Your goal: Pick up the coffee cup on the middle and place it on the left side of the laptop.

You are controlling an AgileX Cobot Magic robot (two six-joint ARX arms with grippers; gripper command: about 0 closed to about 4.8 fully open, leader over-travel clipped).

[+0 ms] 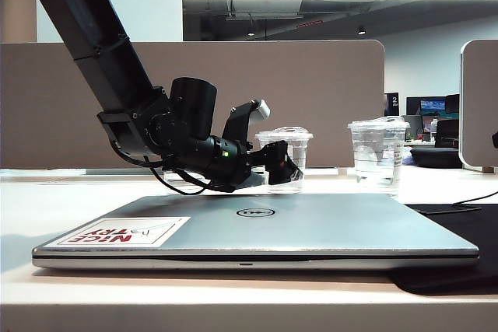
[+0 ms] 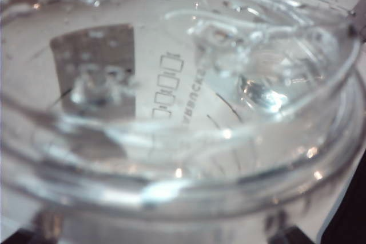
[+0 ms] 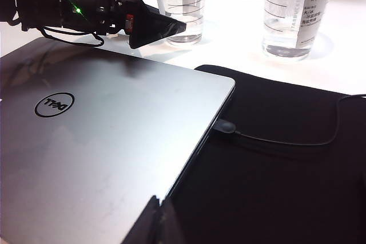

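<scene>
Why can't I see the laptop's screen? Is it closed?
Yes, the laptop is shut. Its silver lid lies flat on the base, logo and sticker facing up, so no screen or keys show.

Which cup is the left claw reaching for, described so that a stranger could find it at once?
Begin at the closed silver laptop; clear cups stand behind it on the table. The cup is the middle one, just right of the laptop's logo, with the open left claw at it; the right claw hardly shows. It is shorter than the right cup and has a domed lid.
</scene>
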